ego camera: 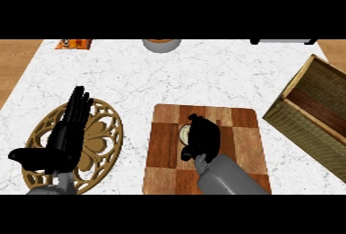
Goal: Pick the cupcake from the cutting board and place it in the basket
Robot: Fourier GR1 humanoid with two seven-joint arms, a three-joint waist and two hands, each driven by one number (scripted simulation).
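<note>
Resting on the cutting board (165,157), the cupcake (184,133) is enclosed by the curled right hand (205,137); the left hand (62,145) is held straight-fingered above a trivet (103,137); the basket (297,129) is well apart.

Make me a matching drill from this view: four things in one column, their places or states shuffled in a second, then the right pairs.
Column one
1. left hand
2. right hand
3. basket
4. cutting board

Column two
A. at the right edge of the counter
B. curled over the cupcake
C. open, over the round trivet
D. mid-counter, with the cupcake on it

Pairs: 1-C, 2-B, 3-A, 4-D
</note>
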